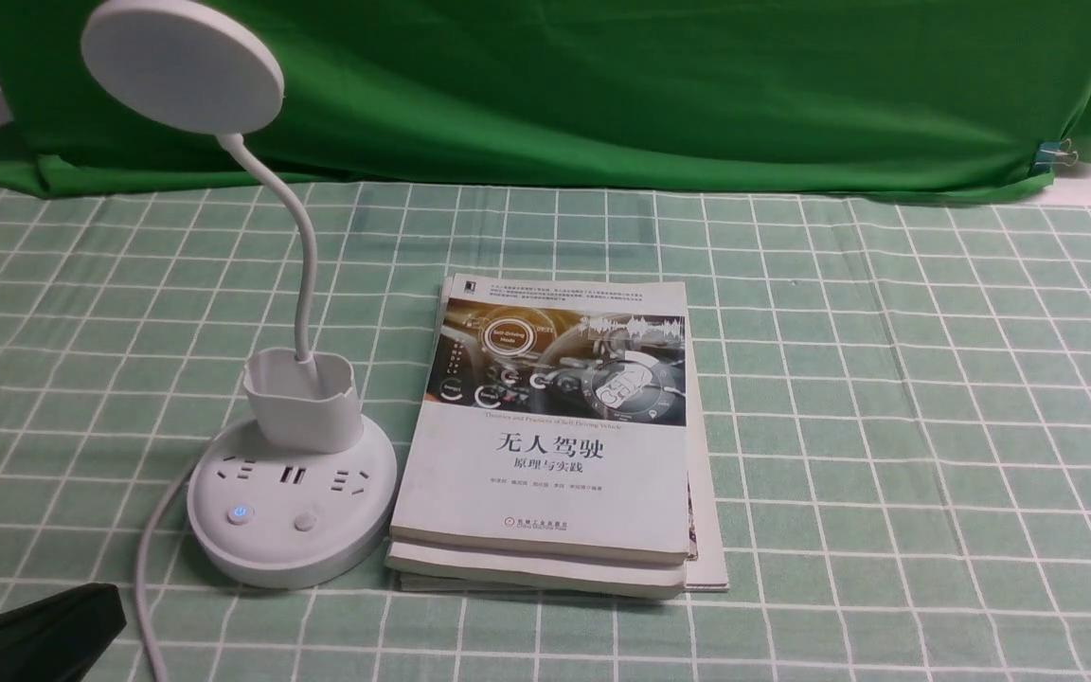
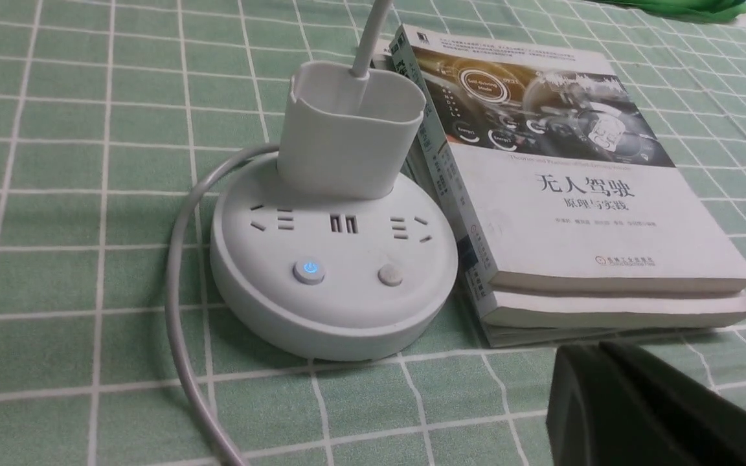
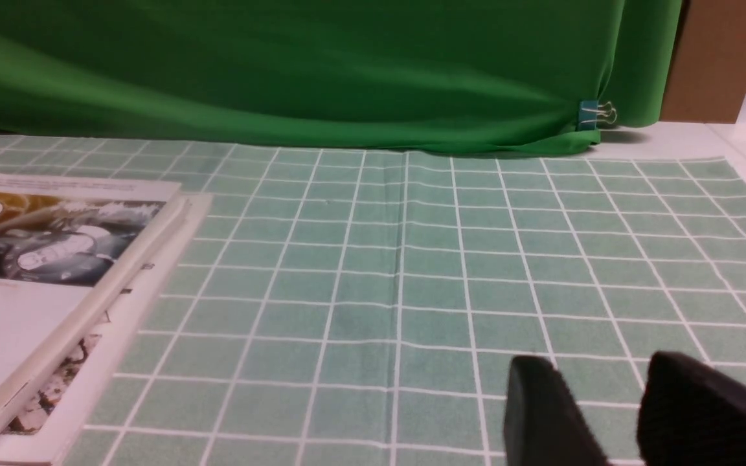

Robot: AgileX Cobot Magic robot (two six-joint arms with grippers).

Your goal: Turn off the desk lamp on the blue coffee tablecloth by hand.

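Lamp (image 1: pixel 290 493) cup (image 2: pixel 347 136): only the neck (image 1: pixel 304 256) inside. Left gripper (image 2: pixel 599 353) closed, empty; right gripper (image 3: pixel 606 369) open, empty.

**A:** What is the desk lamp (image 1: pixel 302 407) made of?

**B:** White plastic by the look, smooth with a soft satin finish. Its cable (image 1: pixel 150 540) has a smooth white sheath, but I can't tell if that's rubber or plastic.

**A:** And the blue coffee tablecloth (image 1: pixel 886 426)?

**B:** Matt woven cloth, faintly creased. The backdrop cloth (image 1: pixel 602 85) is also matt fabric, plain and softly folded.

**A:** The books (image 1: pixel 550 445)?

**B:** Paper. The top cover is coated, with a slight sheen, and the page edges are dull.

**A:** Any metal?

**B:** The binder clip (image 3: pixel 588 115) has shiny wire handles that look like metal. The jaws of the right gripper (image 3: pixel 599 362) are matt black, likely plastic, with a fine grain.
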